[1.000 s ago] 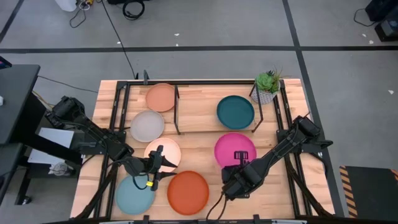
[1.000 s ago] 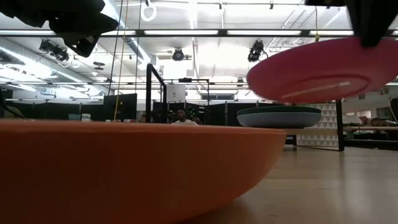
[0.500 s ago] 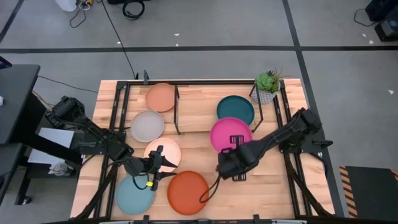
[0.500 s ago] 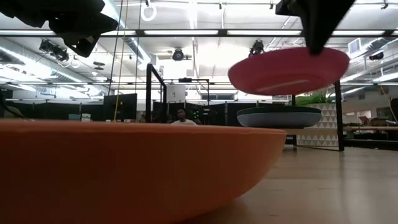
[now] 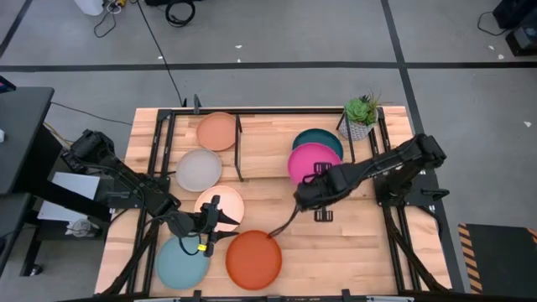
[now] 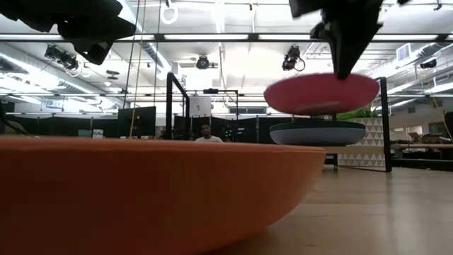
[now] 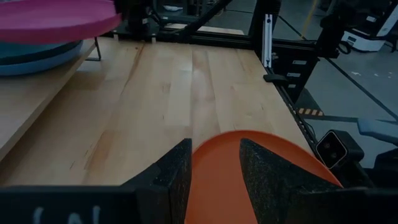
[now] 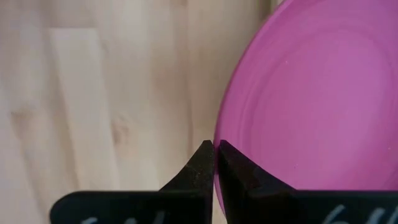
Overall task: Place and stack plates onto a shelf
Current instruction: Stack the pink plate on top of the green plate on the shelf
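Observation:
My right gripper [image 5: 320,173] is shut on the magenta plate [image 5: 314,161] and holds it above the dark teal plate [image 5: 319,138], which lies on the shelf [image 5: 268,147]. In the low view the magenta plate [image 6: 322,93] hangs just over the teal one [image 6: 318,132]. My left gripper [image 7: 214,168] is open and empty over the near left of the table, above the edge of the orange plate [image 5: 253,259]. The cream plate [image 5: 225,203] and light aqua plate [image 5: 182,262] lie beside it. The peach plate [image 5: 217,131] and grey plate [image 5: 199,170] lie at the far left. My right gripper pinches the magenta plate's rim [image 8: 219,134] on its near side, one finger inside the plate and one outside. The fingers come from above, pointing down. The plate hangs about level, lifted clear and just above the teal plate.
A potted plant [image 5: 361,117] stands at the far right, beside the shelf's right legs [image 5: 348,151]. A black frame [image 5: 159,159] edges the table. Bare wood lies between the shelf and the orange plate. A person [image 6: 205,131] shows far behind the table.
My right gripper has carried the magenta plate from the near right of the table toward the far edge, until it hangs over the dark teal plate on the shelf. The plate stayed clear of the table and now sits more level.

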Available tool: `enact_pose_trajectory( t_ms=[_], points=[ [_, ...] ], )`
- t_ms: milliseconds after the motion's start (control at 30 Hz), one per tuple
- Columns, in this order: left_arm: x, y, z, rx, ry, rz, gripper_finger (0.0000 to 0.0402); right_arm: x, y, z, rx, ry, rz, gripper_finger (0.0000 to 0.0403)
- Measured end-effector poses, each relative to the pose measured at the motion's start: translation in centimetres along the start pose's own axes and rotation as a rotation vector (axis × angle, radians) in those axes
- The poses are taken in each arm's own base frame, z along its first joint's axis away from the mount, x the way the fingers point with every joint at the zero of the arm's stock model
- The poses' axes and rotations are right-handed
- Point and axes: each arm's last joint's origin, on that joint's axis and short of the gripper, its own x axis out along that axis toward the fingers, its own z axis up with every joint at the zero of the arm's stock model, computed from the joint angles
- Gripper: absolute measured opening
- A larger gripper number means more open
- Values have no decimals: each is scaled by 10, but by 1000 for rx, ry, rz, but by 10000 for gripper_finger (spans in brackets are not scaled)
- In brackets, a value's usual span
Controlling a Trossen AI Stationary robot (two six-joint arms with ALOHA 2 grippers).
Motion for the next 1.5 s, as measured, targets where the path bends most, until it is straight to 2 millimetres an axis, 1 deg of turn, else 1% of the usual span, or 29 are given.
enact_pose_trajectory(
  t_ms=[233,400,533,767,933,1200,1500],
  points=[
    [0,0,0,0,0,0,141,25,-30,-6,31,33,-14,16],
    [0,0,-1,3,5,3,141,37,-50,-8,57,33,-18,16],
    [0,0,-1,3,5,2,141,43,-60,-7,66,37,-19,16],
    [0,0,-1,1,6,3,141,47,-71,-4,63,21,-14,18],
    [0,0,-1,1,6,3,141,49,-79,-3,89,23,-13,27],
    [0,0,-1,-6,7,3,141,50,-84,-1,137,10,49,51],
    [0,0,-1,-6,7,3,141,52,-90,-1,169,17,44,90]
  ],
)
